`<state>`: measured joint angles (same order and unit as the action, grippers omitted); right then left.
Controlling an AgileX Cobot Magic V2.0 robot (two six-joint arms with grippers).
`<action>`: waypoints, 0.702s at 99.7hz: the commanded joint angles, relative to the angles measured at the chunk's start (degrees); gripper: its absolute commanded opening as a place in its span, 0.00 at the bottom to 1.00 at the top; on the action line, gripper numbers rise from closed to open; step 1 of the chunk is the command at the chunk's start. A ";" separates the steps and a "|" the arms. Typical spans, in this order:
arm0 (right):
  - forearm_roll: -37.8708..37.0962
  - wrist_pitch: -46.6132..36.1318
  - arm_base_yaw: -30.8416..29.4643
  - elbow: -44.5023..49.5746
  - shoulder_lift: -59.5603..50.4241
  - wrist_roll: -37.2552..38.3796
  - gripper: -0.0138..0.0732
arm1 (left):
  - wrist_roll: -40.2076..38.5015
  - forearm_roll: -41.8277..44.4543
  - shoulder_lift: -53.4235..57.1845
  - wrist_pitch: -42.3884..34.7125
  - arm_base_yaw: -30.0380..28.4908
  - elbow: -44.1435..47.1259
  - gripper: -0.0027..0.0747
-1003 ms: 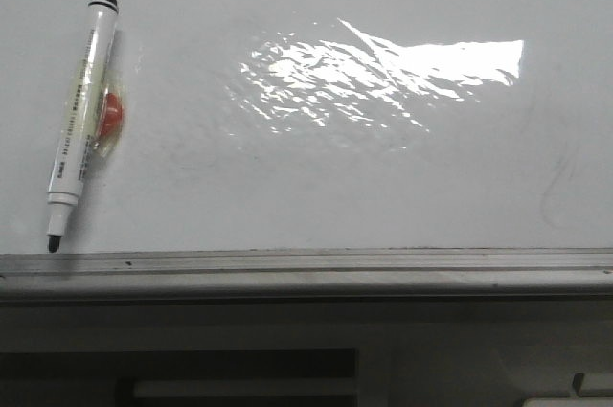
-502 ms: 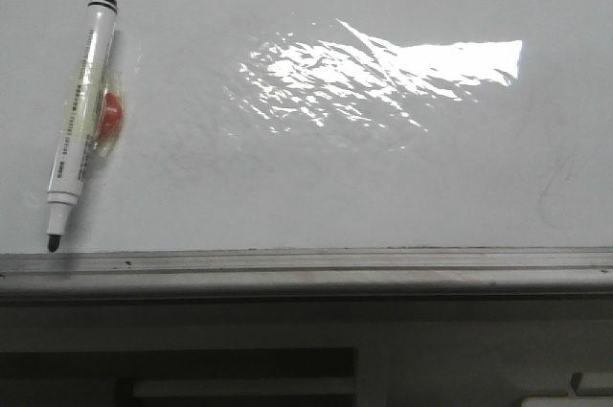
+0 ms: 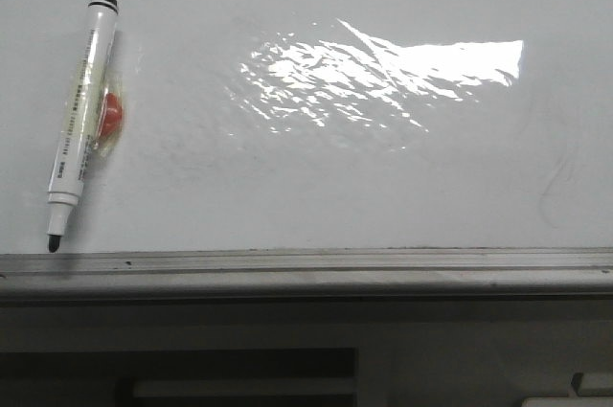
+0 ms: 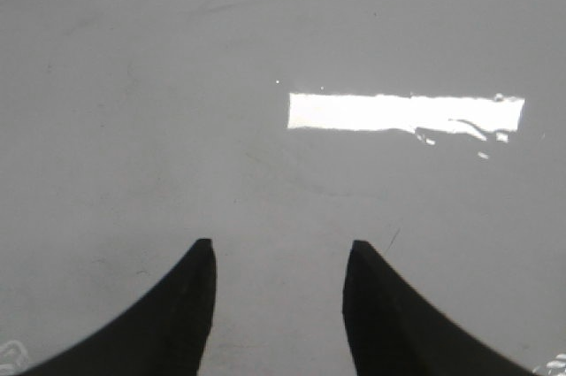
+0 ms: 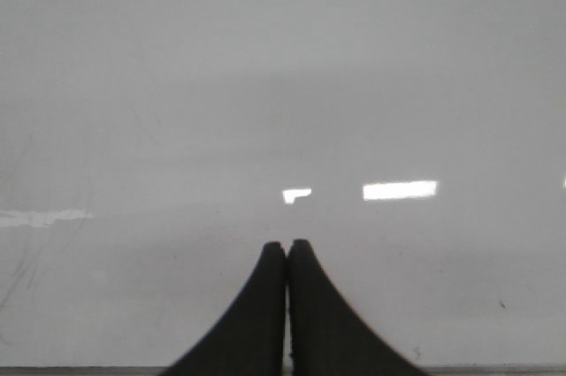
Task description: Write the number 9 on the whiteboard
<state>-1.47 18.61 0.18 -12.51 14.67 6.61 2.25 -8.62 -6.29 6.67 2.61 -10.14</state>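
Note:
The whiteboard (image 3: 316,196) fills the front view, glossy white with a bright glare patch and faint grey smudges. No drawn number 9 shows on it. A white marker (image 3: 80,110) with a black cap end and bare black tip lies at the left of the board, tip by the near rail, over a red magnet (image 3: 112,116). Neither gripper shows in the front view. My left gripper (image 4: 279,248) is open and empty above bare board (image 4: 177,84). My right gripper (image 5: 287,246) is shut and empty above bare board (image 5: 265,84).
A grey metal edge rail (image 3: 306,263) runs along the board's near side, with a dark gap and the robot's base below it. A faint curved grey smudge (image 3: 556,187) sits at the board's right.

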 commanded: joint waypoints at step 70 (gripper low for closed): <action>1.47 -6.00 -0.15 -1.36 0.96 -0.29 0.09 | 7.06 -5.13 -17.87 -4.08 31.80 -5.49 0.50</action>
<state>0.00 17.28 0.18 -12.41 14.67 6.81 9.13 -12.96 -21.01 8.55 29.89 -13.55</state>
